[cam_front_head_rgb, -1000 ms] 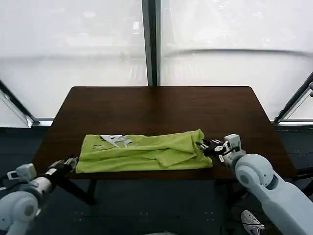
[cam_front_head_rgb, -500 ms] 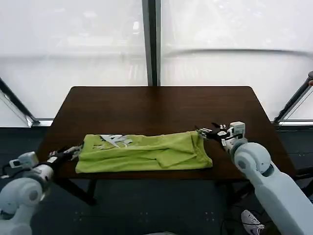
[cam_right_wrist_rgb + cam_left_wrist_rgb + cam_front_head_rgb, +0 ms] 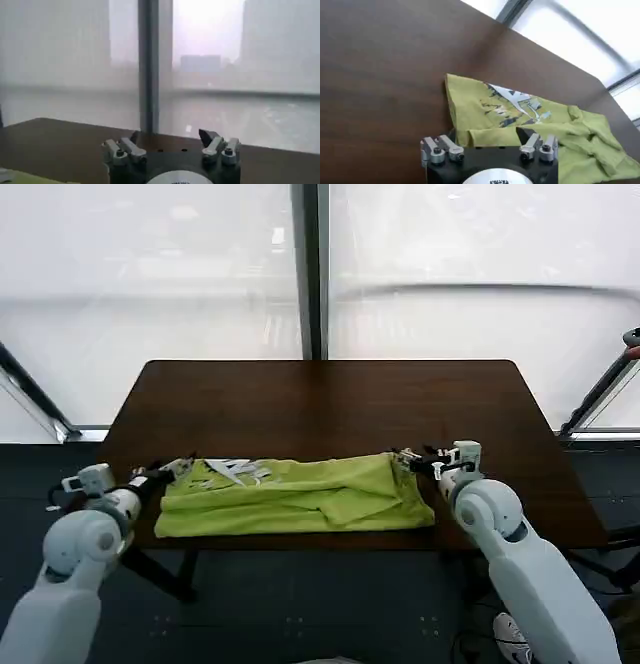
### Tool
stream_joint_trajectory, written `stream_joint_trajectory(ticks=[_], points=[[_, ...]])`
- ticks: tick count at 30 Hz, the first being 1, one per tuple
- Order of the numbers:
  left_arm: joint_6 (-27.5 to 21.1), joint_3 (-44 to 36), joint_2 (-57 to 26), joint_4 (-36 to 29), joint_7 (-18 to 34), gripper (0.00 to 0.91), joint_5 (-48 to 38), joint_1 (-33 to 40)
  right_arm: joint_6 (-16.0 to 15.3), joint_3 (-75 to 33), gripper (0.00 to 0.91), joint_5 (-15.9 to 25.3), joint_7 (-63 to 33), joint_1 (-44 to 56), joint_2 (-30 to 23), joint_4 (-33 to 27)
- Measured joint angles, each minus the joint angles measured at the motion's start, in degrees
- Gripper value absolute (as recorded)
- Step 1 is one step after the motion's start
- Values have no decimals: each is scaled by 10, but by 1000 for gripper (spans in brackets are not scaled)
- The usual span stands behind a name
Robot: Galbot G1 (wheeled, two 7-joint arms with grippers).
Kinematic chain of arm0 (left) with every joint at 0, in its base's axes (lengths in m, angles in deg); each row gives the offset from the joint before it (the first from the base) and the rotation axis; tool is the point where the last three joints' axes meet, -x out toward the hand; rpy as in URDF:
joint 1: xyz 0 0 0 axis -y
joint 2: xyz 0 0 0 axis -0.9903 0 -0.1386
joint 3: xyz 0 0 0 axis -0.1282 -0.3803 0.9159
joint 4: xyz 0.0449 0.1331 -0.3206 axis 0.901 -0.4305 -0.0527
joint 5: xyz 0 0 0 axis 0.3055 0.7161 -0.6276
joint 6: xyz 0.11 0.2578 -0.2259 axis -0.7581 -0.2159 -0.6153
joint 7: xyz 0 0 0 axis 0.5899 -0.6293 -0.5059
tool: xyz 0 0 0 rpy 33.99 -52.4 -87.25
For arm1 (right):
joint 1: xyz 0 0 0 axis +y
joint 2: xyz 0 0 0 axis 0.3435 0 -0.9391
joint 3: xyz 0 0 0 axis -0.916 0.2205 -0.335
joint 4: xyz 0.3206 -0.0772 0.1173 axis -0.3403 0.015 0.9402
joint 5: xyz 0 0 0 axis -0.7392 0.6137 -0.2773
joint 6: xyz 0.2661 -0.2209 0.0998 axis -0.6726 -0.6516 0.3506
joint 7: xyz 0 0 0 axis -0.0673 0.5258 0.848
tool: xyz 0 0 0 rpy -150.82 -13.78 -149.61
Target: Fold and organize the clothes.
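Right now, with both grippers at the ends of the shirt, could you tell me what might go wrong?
1. The T-shirt lies along the table front edge; a pull could drag it off.
2. The left gripper and right gripper are open near rumpled folds, so either might pinch extra layers.

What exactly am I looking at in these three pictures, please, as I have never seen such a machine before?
This is a two-armed robot with a camera on its head and one on each wrist. The head view looks down on a dark wooden table by a window. On it lies a lime yellow-green T-shirt, loosely folded into a long strip, with a white print near its left end. The left gripper is at that left end, and the right gripper at the right end; both are open and hold nothing. The left wrist view looks over its own fingers at the shirt. The right wrist view faces the window.
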Motion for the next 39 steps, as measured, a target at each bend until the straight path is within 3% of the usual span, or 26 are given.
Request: stream_joint_trajectory(ticks=[9, 18, 28, 33, 34, 35, 36, 39], points=[[-2, 57, 4, -46, -8, 0, -12, -64, -24, 8, 0, -18, -9, 22, 31, 12], [16, 105, 20, -91, -33, 0, 15, -178, -25, 6, 0, -19, -11, 41, 42, 19], [22, 119, 37, -97, -37, 0, 35, -261, -15, -21, 0, -19, 2, 51, 55, 32], [20, 114, 45, -91, -37, 0, 38, -280, 21, -36, 0, -17, 0, 31, 40, 12], [19, 114, 46, -91, -33, 10, 36, -282, 26, -37, 527, -16, 0, 26, 33, 6], [17, 115, 48, -92, -30, 527, 36, -283, 28, -37, 878, -14, -1, 19, 25, -3], [13, 117, 49, -93, -28, 878, 34, -284, 28, -37, 878, -12, -2, 13, 16, -11], [5, 126, 51, -102, -27, 878, 28, -292, 26, -34, 878, -2, -9, 0, -11, -34]])
